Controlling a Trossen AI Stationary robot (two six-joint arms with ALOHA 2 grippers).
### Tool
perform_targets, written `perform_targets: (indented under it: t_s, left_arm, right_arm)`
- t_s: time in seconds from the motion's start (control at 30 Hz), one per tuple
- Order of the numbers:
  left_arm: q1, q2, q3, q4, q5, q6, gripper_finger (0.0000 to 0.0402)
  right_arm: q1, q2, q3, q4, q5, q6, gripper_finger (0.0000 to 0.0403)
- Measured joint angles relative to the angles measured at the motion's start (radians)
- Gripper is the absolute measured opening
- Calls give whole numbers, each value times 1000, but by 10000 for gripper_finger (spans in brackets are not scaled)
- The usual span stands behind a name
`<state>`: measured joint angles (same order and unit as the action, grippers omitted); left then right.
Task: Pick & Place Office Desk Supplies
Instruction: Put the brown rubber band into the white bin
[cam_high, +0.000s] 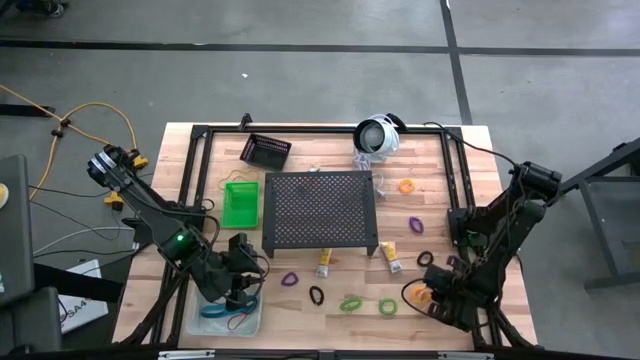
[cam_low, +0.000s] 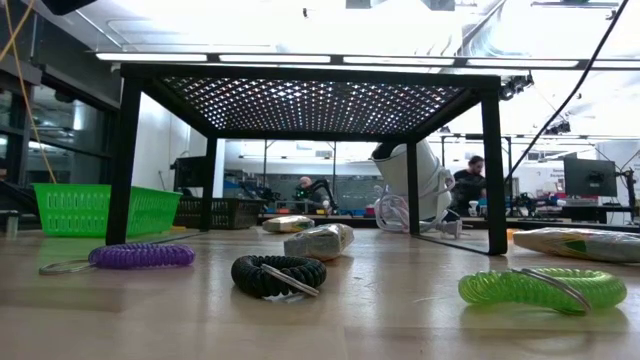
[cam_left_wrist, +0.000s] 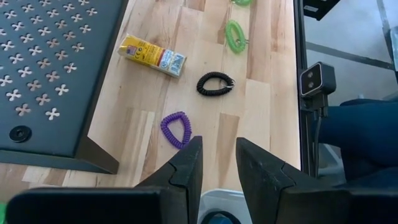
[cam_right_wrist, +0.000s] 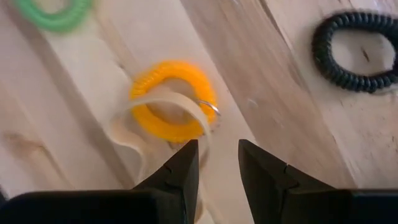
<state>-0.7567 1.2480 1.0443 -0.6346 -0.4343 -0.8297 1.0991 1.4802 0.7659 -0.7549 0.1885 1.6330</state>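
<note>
- Orange loop (cam_right_wrist: 174, 109) lies flat on the wood just ahead of the right gripper (cam_right_wrist: 217, 155), with a tan band (cam_right_wrist: 158, 118) draped across it; the band runs down toward the left-hand fingertip, so a closing grip may catch either one or both
- Right fingers (cam_right_wrist: 183, 165) stand narrowly parted with nothing between them; the loop sits just beyond and a little to one side of the gap, not yet inside it, which reads as a hover lined up for a pick
- Black loop (cam_right_wrist: 357, 50) lies well off to the other side of the right fingers, and a green loop (cam_right_wrist: 56, 15) sits far beyond them, both untouched
- Left gripper (cam_left_wrist: 217, 158) hangs over the clear bin (cam_high: 228, 315), its rim just showing under the tips; I judge it is placed there for dropping or has just arrived there
- Left fingers (cam_left_wrist: 186, 168) are narrowly apart and hold nothing
- Purple loop (cam_left_wrist: 177, 129) lies just ahead of the left fingertips, a second black loop (cam_left_wrist: 214, 83) further ahead, a yellow tube (cam_left_wrist: 152, 55) beyond that beside the stand (cam_left_wrist: 50, 74)
- Green bin (cam_high: 240, 203) sits beside the stand's other edge, apart from both grippers
</note>
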Motion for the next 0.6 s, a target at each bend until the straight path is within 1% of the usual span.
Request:
perform_targets:
  t_s: [0.17, 0.4, 0.6]
  left_arm:
    - [0, 0, 0, 0, 0, 0, 93]
    - [0, 0, 0, 0, 0, 0, 93]
    - [0, 0, 0, 0, 0, 0, 93]
  right_arm:
    - [15, 1, -25, 42, -8, 47, 100]
    - [14, 1, -26, 52, -7, 46, 100]
    - [14, 1, -26, 73, 20, 46, 100]
